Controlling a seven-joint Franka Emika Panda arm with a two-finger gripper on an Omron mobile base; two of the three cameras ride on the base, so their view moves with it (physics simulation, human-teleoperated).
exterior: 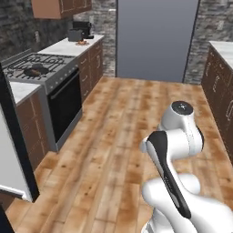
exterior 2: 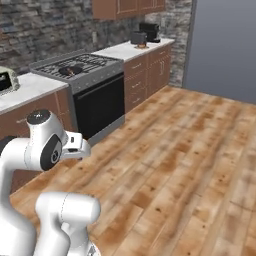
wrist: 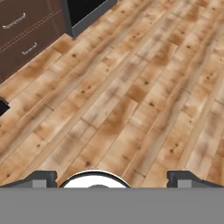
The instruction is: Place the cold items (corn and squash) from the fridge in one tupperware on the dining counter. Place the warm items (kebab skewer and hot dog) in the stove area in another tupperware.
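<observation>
The pincer (wrist: pixel 112 177) hangs over the bare wooden floor (wrist: pixel 131 87) with its two dark fingertips (wrist: pixel 41 177) set wide apart — released, nothing between them. At the upper left of the hand view lie brown drawers (wrist: pixel 26 35).

Farther on, the stove (exterior: pixel 38 68) stands against the left wall, with black burner grates and a black oven front (exterior: pixel 66 107). A dark pan (exterior: pixel 35 70) rests on a grate; its contents are too small to identify. Beyond the stove, a light surface (exterior: pixel 75 45) carries a small reddish-brown item (exterior: pixel 82 43) — identity unclear — beside a dark appliance (exterior: pixel 79 31). At the far end stands a plain grey door or wall panel.
</observation>
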